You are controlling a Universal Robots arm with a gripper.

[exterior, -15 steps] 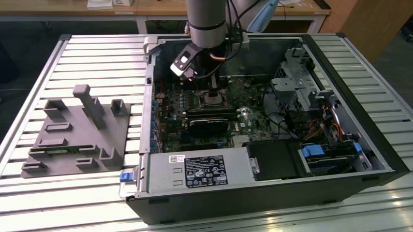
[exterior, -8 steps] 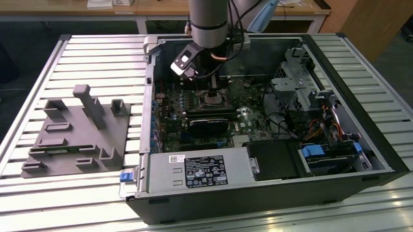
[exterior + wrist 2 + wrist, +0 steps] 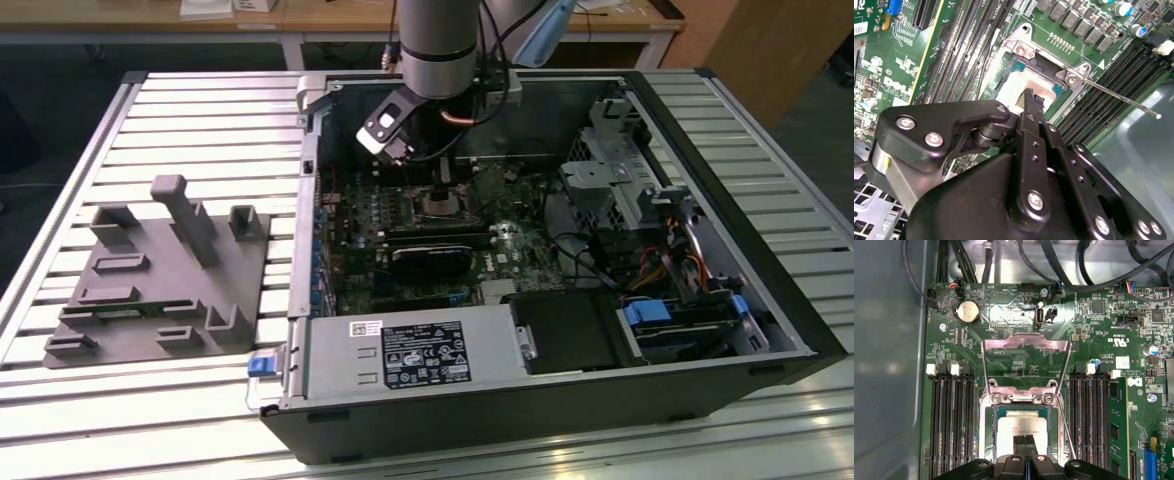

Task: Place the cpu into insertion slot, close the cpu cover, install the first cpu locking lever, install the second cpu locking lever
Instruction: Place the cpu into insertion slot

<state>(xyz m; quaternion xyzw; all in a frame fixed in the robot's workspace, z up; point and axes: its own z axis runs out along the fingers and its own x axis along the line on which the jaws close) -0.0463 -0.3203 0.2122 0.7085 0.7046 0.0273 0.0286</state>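
The cpu [image 3: 1021,424], a silver-grey square, lies flat inside the insertion slot [image 3: 985,432] on the green motherboard. My gripper [image 3: 1024,442] stands right over the cpu's top, its two black fingertips [image 3: 1030,98] pressed together with nothing between them. Whether they touch the chip I cannot tell. The cpu cover [image 3: 1026,344] is swung open and stands up beyond the slot. A thin metal locking lever [image 3: 1124,100] sticks out free from one corner of the slot. In the exterior view the gripper [image 3: 441,183] hangs low inside the open computer case, above the slot [image 3: 441,205].
Black memory slots [image 3: 951,425] flank the socket on both sides, one holding a green memory stick [image 3: 1116,430]. Black cables [image 3: 1054,265] run along the case wall. A grey fixture block [image 3: 160,275] sits on the slatted table at the exterior view's left.
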